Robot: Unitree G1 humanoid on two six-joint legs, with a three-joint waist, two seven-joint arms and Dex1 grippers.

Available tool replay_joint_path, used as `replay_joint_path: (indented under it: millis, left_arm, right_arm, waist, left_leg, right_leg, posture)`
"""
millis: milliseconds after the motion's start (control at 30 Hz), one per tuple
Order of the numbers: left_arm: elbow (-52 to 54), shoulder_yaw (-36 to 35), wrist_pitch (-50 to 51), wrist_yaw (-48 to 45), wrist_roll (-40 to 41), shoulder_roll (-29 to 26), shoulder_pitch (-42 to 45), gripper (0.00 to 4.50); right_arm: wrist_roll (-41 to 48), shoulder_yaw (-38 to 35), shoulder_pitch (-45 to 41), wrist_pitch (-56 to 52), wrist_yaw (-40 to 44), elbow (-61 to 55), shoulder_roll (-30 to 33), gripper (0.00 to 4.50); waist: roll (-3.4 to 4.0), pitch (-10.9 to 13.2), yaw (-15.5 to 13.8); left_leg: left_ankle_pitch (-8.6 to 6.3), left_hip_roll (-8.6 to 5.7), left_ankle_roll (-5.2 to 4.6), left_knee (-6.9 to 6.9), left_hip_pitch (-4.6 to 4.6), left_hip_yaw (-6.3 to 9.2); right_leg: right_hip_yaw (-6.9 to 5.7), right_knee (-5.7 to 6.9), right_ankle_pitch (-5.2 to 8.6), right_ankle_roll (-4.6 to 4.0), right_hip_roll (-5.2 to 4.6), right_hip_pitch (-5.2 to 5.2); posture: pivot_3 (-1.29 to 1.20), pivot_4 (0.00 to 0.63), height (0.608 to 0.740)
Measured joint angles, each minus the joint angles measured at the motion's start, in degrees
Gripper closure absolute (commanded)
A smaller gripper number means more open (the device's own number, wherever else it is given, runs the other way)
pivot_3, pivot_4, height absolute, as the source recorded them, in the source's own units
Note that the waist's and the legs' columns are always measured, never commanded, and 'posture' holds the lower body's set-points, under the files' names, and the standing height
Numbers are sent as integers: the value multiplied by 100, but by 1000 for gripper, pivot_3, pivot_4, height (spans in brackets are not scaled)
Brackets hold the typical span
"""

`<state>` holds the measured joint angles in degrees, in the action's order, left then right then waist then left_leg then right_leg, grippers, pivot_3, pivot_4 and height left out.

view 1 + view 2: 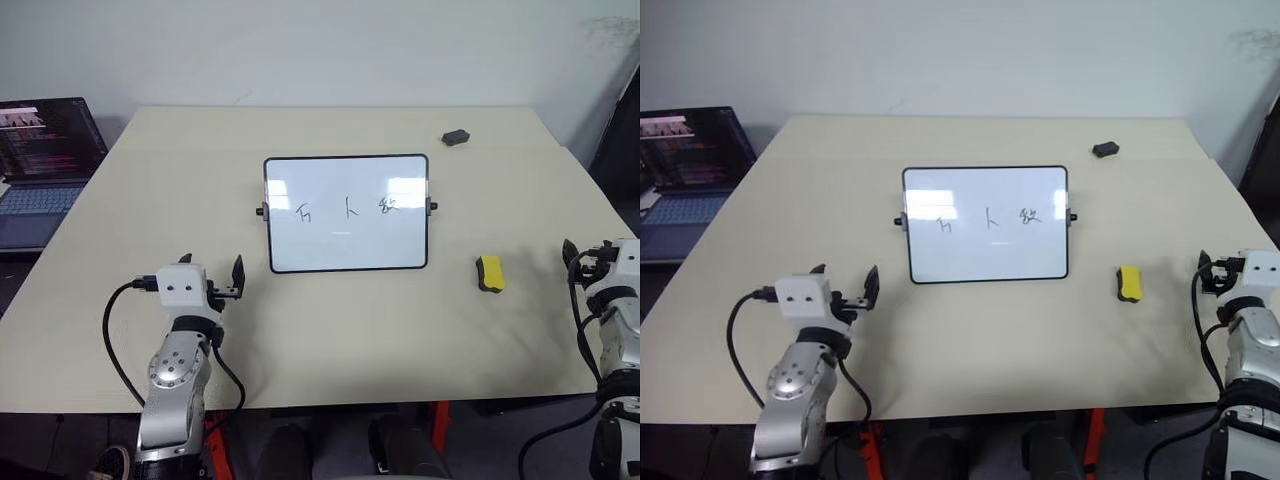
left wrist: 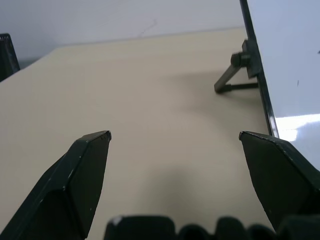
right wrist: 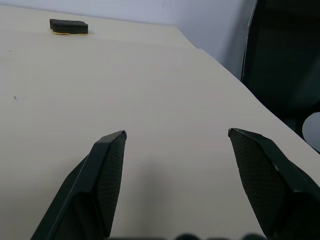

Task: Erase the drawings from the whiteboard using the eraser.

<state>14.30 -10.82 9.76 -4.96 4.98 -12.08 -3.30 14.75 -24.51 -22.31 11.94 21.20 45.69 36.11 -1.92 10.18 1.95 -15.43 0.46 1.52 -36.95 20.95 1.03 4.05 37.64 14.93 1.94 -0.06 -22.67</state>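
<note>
Looking down at my left gripper (image 1: 212,276), I see its jaws spread wide and empty, hovering over the desk (image 1: 330,340) just off the whiteboard's (image 1: 346,213) near-left corner. My right gripper (image 3: 175,137) is the same story: jaws wide apart, nothing between them, out at the desk's right edge. The eraser (image 1: 489,273) lies on the desk between the whiteboard and that right gripper, untouched. The drawings (image 1: 344,209) sit in a row across the board. A small dark block (image 1: 456,136) rests far back; a laptop (image 1: 40,160) is off left.

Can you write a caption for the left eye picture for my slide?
Whiteboard with drawings still on, yellow eraser waiting beside it.
</note>
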Motion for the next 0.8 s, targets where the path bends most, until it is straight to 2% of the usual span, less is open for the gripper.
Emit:
replay_joint_path:
  millis: [233, 400, 633, 800]
  left_arm:
    - [-200, 162, -173, 196, -289, 100, 136, 0]
    - [-160, 121, -202, 41, -172, 56, 78, 0]
    - [-78, -787, -375, -92, 318, -206, -297, 0]
    - [17, -1128, -174, -196, 666, -431, -150, 0]
  right_arm:
    - [-81, -4, -131, -506, -490, 418, 192, 973]
    - [-9, 3, -7, -507, -377, -59, 146, 973]
    - [119, -123, 430, -500, -626, -981, -341, 973]
    - [308, -141, 898, -829, -802, -2040, -702, 973]
  waist:
    - [-1, 0, -6]
    - [0, 0, 43]
    - [0, 1, 61]
    - [0, 0, 26]
  left_leg:
    - [1, -7, -1, -6, -3, -10]
    - [0, 1, 0, -1, -3, -10]
    - [0, 7, 0, -2, -1, -3]
    - [0, 4, 0, -6, 0, -4]
  right_leg:
    - [7, -1, -2, 5, 0, 5]
    - [7, -2, -1, 5, 0, 2]
    - [2, -1, 0, 3, 2, 1]
    - [2, -1, -1, 5, 0, 2]
  posture:
    - [0, 150, 740]
    - [0, 150, 740]
    - [0, 150, 740]
    - [0, 150, 740]
